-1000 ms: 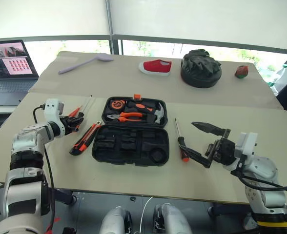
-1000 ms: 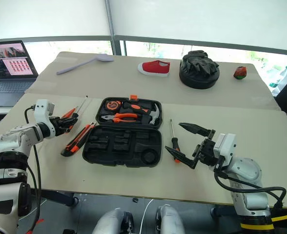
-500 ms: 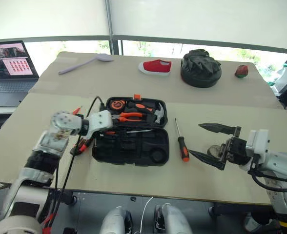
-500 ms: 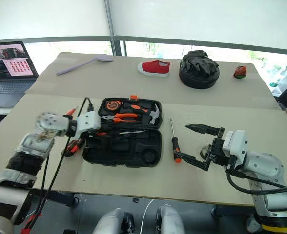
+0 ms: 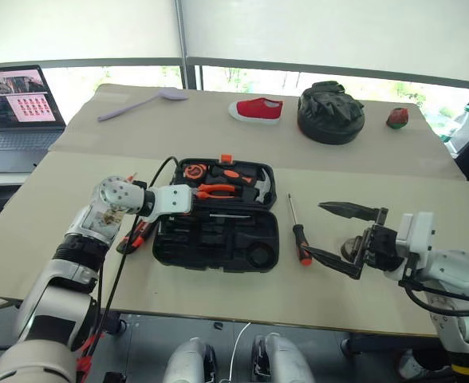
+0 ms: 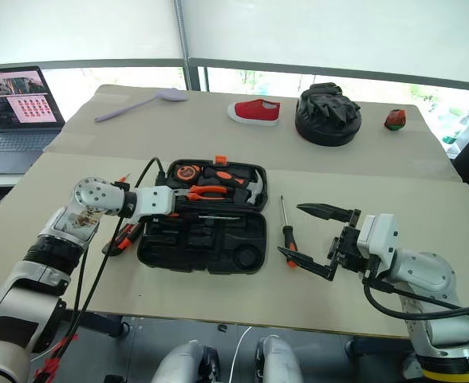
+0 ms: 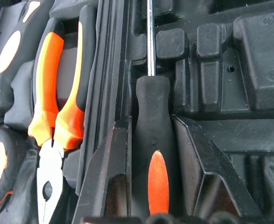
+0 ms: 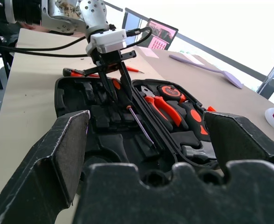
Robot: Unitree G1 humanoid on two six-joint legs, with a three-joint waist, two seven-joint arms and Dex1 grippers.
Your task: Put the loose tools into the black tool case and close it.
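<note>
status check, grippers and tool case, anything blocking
Left gripper shut on screwdriver, over open tool case. Right gripper open, empty, beside a loose screwdriver. Nothing blocking.

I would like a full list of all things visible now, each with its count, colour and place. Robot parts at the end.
black tool case: 1, black, open at table centre; pliers, hammer and tape measure sit in its far half
held screwdriver: 1, black and orange, over the case's near half
loose screwdriver: 1, orange-black, on the table right of the case
utility knife: 1, orange-black, left of the case
spoon: 1, lilac, far left
shoe: 1, red, far centre
round bag: 1, black, far right
small red object: 1, far right edge
laptop: 1, grey, beyond the left edge
left gripper: shut on the held screwdriver
right gripper: open, near the loose screwdriver
</note>
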